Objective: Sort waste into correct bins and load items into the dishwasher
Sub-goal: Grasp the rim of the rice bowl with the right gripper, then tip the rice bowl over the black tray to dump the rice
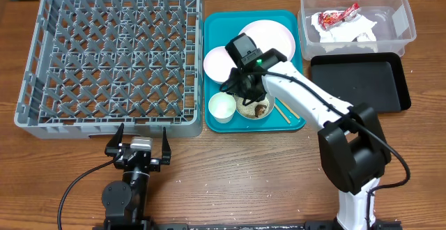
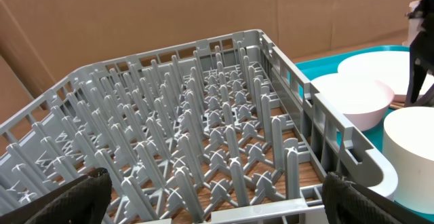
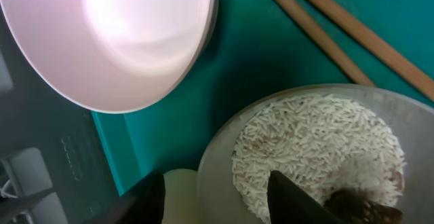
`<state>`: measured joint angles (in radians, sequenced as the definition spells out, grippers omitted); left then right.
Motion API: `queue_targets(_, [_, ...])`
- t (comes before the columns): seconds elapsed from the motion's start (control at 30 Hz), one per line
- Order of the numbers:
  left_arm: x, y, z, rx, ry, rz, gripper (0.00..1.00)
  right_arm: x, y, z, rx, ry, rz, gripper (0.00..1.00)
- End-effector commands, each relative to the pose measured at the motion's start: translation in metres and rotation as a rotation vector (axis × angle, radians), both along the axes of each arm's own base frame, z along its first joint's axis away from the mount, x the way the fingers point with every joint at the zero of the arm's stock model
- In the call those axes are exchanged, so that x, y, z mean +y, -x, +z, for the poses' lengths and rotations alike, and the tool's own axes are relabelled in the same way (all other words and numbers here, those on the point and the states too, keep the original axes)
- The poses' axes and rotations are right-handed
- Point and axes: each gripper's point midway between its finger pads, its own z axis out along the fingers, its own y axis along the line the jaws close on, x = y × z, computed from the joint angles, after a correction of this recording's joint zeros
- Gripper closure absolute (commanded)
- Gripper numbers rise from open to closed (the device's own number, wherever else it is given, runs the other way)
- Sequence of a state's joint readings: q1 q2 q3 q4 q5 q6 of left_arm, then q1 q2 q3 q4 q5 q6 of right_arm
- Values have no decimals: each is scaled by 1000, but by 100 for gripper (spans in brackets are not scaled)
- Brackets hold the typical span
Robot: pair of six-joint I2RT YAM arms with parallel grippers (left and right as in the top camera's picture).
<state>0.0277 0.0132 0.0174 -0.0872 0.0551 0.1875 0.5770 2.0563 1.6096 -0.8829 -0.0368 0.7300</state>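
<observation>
R end effector [image 3: 215, 183] straddled rice bowl [image 3: 410, 115] rim on teal tray [image 3: 258, 47], one finger in, one out; jaws half-closed, grip unclear. L end effector [image 1: 141, 132] gaped open by rack [image 1: 104, 123], well apart.

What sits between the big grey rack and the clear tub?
The teal tray, holding a plate, bowls, a cup and chopsticks, with the right arm stretched over it; the overhead view shows this best.
</observation>
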Motion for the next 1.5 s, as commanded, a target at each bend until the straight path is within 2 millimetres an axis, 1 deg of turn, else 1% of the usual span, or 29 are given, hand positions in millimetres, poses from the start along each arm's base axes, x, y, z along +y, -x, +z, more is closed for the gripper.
queue_targets(0.0, [0, 0, -2, 0, -15, 2, 0, -4, 3, -17, 31, 34, -8, 56])
queue_targets(0.13, [0, 0, -2, 0, -15, 2, 0, -3, 5, -18, 33, 35, -4, 64])
queue_targets(0.23, [0, 0, -2, 0, -15, 2, 0, -4, 8, -19, 42, 48, 2, 66])
queue_targets(0.37, [0, 0, -2, 0, -15, 2, 0, -7, 16, -28, 62, 66, 6, 69])
queue_targets(0.47, [0, 0, -2, 0, -15, 2, 0, -10, 21, -33, 74, 78, 8, 73])
queue_targets(0.7, [0, 0, -2, 0, -15, 2, 0, -12, 24, -35, 86, 85, 8, 88])
queue_targets(0.73, [0, 0, -2, 0, -15, 2, 0, -12, 24, -35, 87, 85, 8, 95])
queue_targets(0.77, [0, 0, -2, 0, -15, 2, 0, -12, 25, -35, 90, 87, 8, 96])
queue_targets(0.9, [0, 0, -2, 0, -15, 2, 0, -13, 26, -34, 97, 92, 12, 96])
queue_targets(0.97, [0, 0, -2, 0, -15, 2, 0, -11, 26, -30, 94, 87, 41, 96])
queue_targets(1.03, [0, 0, -2, 0, -15, 2, 0, -7, 27, -21, 95, 70, 75, 96])
queue_targets(1.13, [0, 0, -2, 0, -15, 2, 0, -6, 26, 3, 80, 62, 86, 96])
queue_targets(1.27, [0, 0, -2, 0, -15, 2, 0, -7, 20, 49, 11, 27, 100, 96])
queue_targets(1.3, [0, 0, -2, 0, -15, 2, 0, -11, 17, 64, -22, 13, 105, 96])
queue_targets(1.33, [0, 0, -2, 0, -15, 2, 0, -19, 14, 83, -61, -2, 102, 96])
queue_targets(1.4, [0, 0, -2, 0, -15, 2, 0, -36, 11, 104, -99, -11, 90, 96])
queue_targets(1.47, [0, 0, -2, 0, -15, 2, 0, -58, 8, 119, -120, -8, 69, 96])
